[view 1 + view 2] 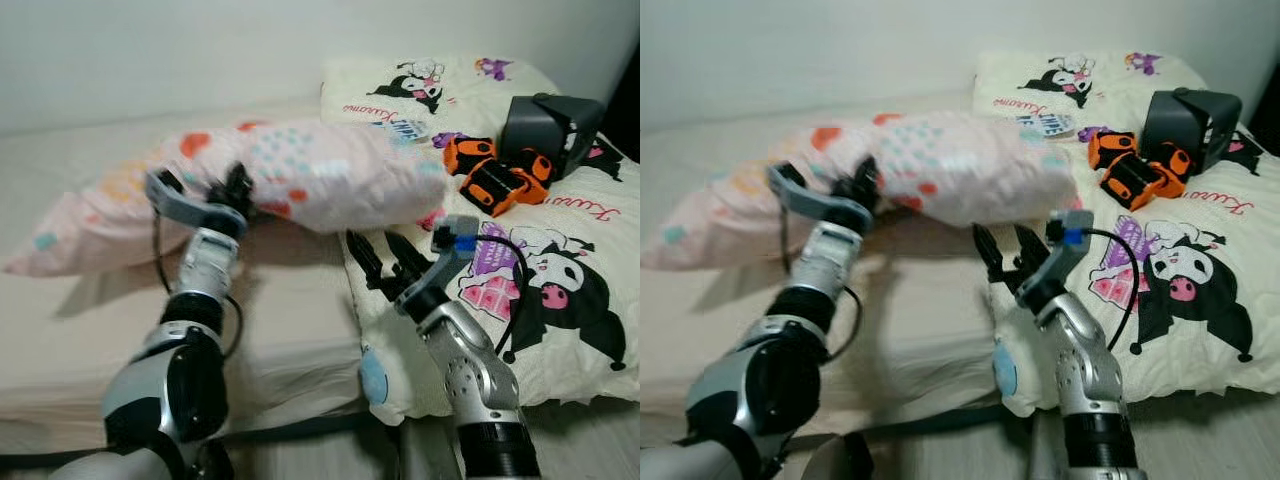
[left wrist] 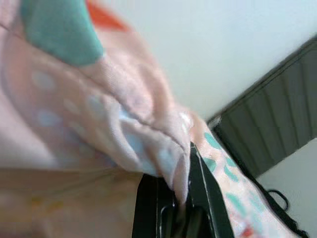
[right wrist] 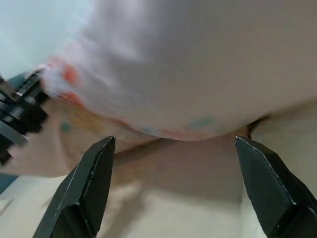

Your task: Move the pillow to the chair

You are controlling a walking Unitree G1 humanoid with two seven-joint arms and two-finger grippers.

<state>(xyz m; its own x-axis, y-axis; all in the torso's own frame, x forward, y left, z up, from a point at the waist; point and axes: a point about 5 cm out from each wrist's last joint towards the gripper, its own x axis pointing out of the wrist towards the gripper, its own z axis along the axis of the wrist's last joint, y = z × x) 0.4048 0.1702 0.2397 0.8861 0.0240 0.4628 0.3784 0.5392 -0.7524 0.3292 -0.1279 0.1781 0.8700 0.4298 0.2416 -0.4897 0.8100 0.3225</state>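
Left gripper [image 1: 236, 187] clamped on fabric of the pale pink pillow with teal and orange spots [image 1: 300, 175], which looks lifted off the beige bed [image 1: 290, 300], though blur makes that uncertain. Right gripper [image 1: 378, 255] spread wide, just under the pillow's end, holding nothing. Cartoon-print cream blanket [image 1: 560, 330] alongside.

Two silver-grey metal arms with glossy black elbow shells and ribbed black collars at the forearms. On the left arm [image 1: 190, 300], a pale cylindrical forearm, a grey angled wrist bracket and a thin black cable looping alongside. On the right arm [image 1: 470, 370], a rounded silver forearm dotted with small screws, a grey wrist block with a blue patch and a black cable arcing behind. Long black tapered fingers [image 3: 89, 188] with matte, flat-sided tips.
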